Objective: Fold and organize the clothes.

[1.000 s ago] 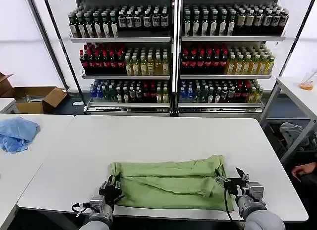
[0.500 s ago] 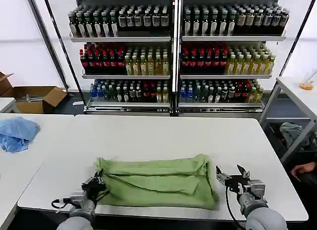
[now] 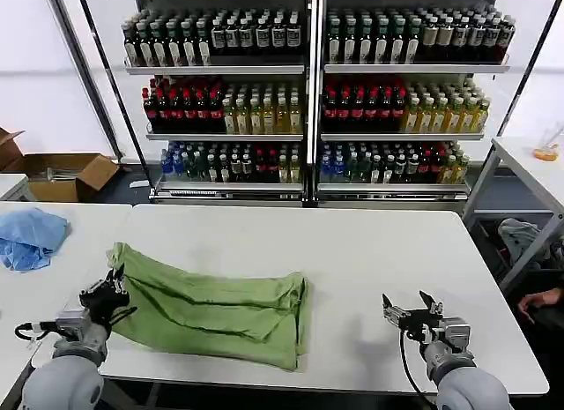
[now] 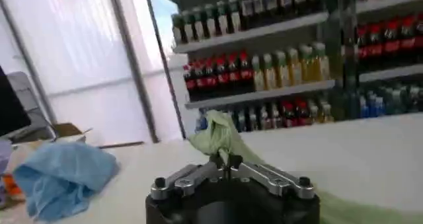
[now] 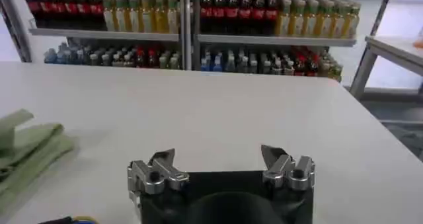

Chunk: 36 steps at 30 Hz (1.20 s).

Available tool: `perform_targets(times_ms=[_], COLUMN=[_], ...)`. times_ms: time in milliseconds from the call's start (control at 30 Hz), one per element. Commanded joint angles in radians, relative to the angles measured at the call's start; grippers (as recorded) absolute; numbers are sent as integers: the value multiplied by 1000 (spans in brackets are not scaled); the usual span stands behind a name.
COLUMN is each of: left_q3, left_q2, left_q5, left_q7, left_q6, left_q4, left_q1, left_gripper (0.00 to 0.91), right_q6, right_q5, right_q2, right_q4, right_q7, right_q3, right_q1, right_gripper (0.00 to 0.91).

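Head view: left claw [image 3: 113, 291] is pinched closed on the green shirt's [image 3: 216, 309] corner, the shirt trailing rightward from it over the white surface [image 3: 352, 251]; right claw [image 3: 411, 309] gapes wide, empty, well apart from it

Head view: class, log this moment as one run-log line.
left gripper: shut on light green cotton shirt, at table's left edge | right gripper: open, off the shirt

The head view looks forward and down over the table [image 3: 352, 251] toward the far shelves [image 3: 308, 101]. Each wrist view sits low and close behind its own claw, facing the same shelves; all three share the tabletop.
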State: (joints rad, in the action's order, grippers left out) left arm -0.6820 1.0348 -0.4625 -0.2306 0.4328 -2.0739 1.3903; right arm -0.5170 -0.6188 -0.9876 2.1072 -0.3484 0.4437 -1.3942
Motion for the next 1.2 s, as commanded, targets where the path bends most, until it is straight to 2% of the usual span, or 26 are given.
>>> perform_targets(times_ms=[33, 100, 267, 433, 633, 900, 967, 1000, 1033, 1067, 1100, 1200], left_q3=[86, 129, 250, 369, 458, 506, 512, 518, 523, 528, 536, 551], left_q2=[13, 57, 129, 202, 251, 333, 350, 358, 363, 367, 368, 367], left_q5=[-416, -502, -565, -532, -459, -385, -386, -385, -383, -383, -378, -365], left_q7=[37, 59, 70, 63, 47, 27, 33, 38, 44, 53, 58, 76], left_q6=[11, -4, -28, -36, -39, -32, -31, -31, -32, -35, -40, -52], left_q4=[-154, -160, -143, -60, 64, 164, 170, 171, 172, 172, 170, 148], left_q1=[-10, -12, -22, -81, -156, -203, -208, -209, -211, -213, -212, -199], left_gripper=[30, 30, 30, 30, 30, 40, 514, 514, 685, 816, 907, 907], right_q6=[1, 2, 1, 0, 1, 4, 5, 6, 6, 6, 6, 6], right_q5=[2, 5, 6, 8, 11, 10, 9, 9, 9, 9, 9, 9], right_q2=[4, 8, 16, 20, 17, 19, 25, 27, 29, 31, 32, 32], right_q4=[1, 4, 6, 4, -5, -11, -14, -16, -18, -19, -21, -22], right_q7=[2, 5, 8, 9, 12, 16, 17, 18, 18, 18, 17, 16], right_q3=[1, 0, -4, -6, -12, -12, -10, -9, -9, -8, -8, -8], right_q1=[1, -1, 7, 13, 16, 22, 22, 23, 24, 26, 29, 34], right_gripper=[907, 907, 907, 907, 907, 907, 907, 907, 907, 907, 907, 907])
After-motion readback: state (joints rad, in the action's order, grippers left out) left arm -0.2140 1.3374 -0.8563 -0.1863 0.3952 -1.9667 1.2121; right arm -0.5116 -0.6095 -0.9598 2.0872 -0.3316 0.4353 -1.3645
